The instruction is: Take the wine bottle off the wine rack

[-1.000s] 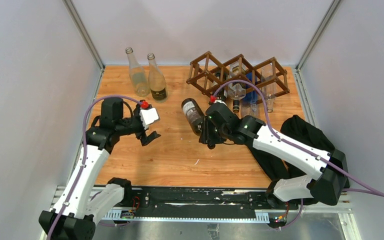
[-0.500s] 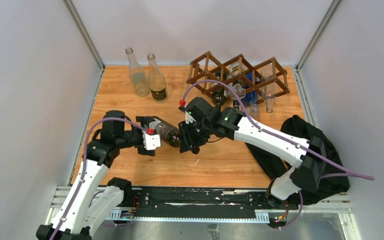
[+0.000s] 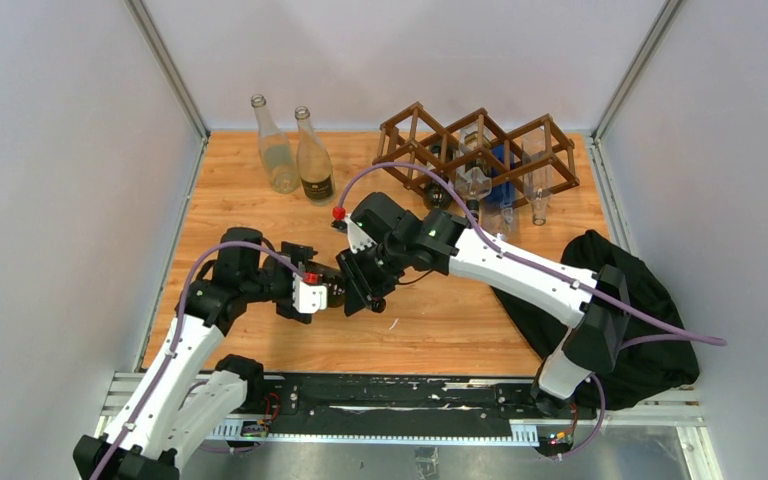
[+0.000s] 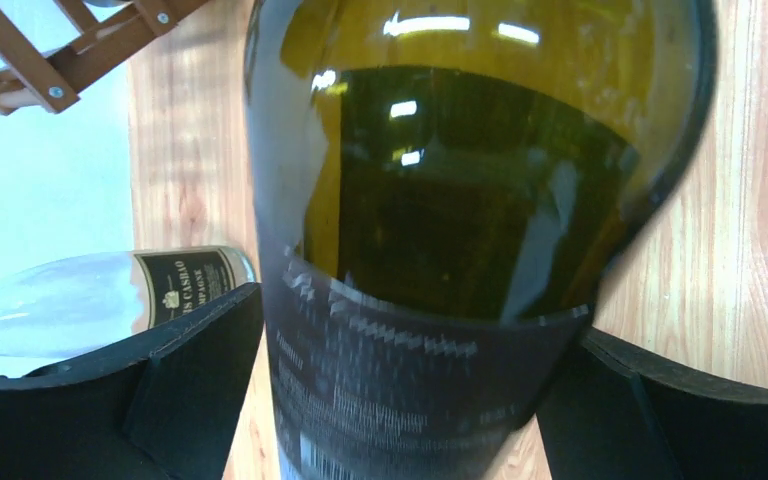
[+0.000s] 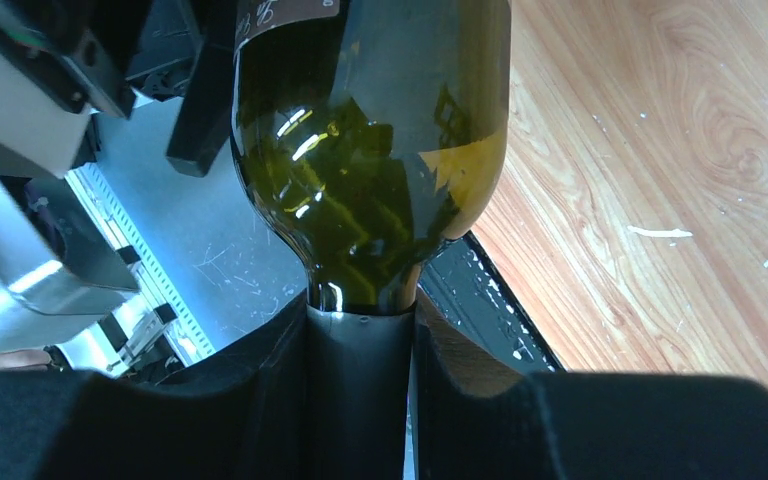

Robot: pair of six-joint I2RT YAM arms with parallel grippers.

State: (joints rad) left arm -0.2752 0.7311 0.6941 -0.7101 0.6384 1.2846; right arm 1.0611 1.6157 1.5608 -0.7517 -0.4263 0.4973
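The table (image 3: 440,325) is a warm orange-brown wooden top. At 11 o'clock two glass bottles stand upright just beside each other: a clear bottle (image 3: 276,152) and a dark-labelled bottle (image 3: 314,162). At 1 o'clock the wine rack (image 3: 457,150) sits near the far edge. At 4 o'clock a black cloth (image 3: 610,280) overhangs the right edge. A small white fleck (image 3: 393,324) lies toward 6 o'clock.

Two bottles (image 3: 314,160) block the far left corner, the wine rack (image 3: 477,148) the far edge, a cloth (image 3: 625,285) the right edge, the held wine bottle (image 3: 332,292) mid-left; the desk (image 3: 440,340) lies open along its near edge.
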